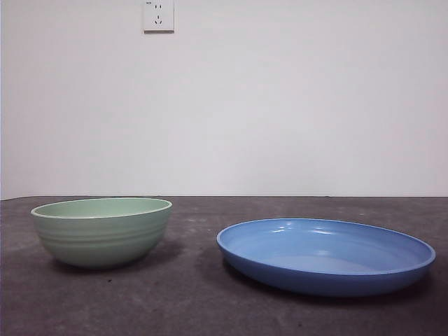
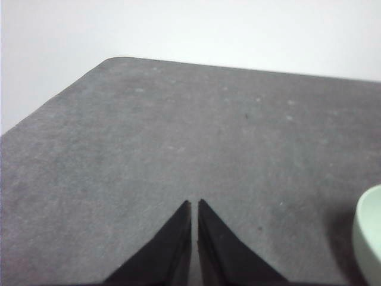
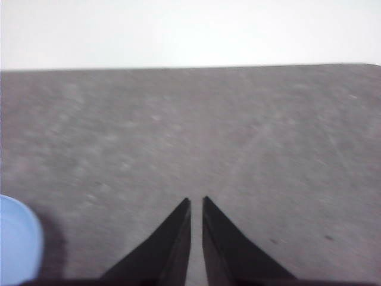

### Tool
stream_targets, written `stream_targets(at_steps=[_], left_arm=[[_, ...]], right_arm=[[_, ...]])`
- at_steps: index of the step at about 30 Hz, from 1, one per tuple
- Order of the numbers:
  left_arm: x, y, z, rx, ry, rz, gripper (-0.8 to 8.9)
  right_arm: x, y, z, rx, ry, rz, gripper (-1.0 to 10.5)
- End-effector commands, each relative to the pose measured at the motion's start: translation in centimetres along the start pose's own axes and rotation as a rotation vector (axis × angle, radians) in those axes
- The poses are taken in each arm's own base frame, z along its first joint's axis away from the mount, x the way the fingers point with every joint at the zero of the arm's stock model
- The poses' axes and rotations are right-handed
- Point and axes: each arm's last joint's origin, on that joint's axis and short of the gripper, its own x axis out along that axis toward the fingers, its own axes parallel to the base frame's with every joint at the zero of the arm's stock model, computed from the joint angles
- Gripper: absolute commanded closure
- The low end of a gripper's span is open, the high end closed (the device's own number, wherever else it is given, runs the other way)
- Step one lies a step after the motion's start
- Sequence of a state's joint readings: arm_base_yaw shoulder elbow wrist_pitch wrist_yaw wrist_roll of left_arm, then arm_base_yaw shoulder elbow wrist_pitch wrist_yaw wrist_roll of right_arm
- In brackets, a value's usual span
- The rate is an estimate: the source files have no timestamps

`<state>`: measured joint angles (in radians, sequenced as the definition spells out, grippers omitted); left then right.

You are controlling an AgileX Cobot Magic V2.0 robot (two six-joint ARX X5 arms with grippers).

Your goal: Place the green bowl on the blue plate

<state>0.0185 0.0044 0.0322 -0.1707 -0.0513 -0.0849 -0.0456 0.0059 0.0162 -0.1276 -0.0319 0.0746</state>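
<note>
Blue plate: nearest the front camera, right of centre on the table, flat and upright, glossy, wide and shallow with a low upturned rim, nothing in it; one pale-blue edge also caught in the right wrist view.
Green bowl: left on the table, upright, mint green with faint ridges round the outside and a lighter rim, nothing inside; well apart from the blue plate, bare table between them; a sliver of its rim also caught in the left wrist view.
Table: dark grey, speckled, matte; rounded corner seen in the left wrist view.
Left gripper: above bare table, jaws drawn nearly together with only a thin slit between them, holding nothing, bowl off to one side.
Right gripper: above bare table, jaws likewise almost closed, narrow gap, holding nothing, plate off to one side.
Wall: plain white behind the table.
Power socket: white, high on the wall, above the bowl's side.
</note>
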Motion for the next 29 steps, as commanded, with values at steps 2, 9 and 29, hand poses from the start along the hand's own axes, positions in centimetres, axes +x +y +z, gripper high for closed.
stream_targets(at_steps=[2,9,29], left_arm=[[0.1,-0.2,0.0,-0.043,-0.026,-0.073,7.96],[-0.5,-0.7,2.0,-0.17,-0.058,-0.163,7.96],[-3.2,-3.0,15.0,-0.24,0.155,-0.519,7.96]], right_arm=[[-0.1,0.2,0.5,0.081,-0.024,0.054,9.4],[-1.1,0.8,3.2,0.225,-0.065,0.156,9.4],[-4.4,2.8,16.5,0.214,0.167,0.42,9.4]])
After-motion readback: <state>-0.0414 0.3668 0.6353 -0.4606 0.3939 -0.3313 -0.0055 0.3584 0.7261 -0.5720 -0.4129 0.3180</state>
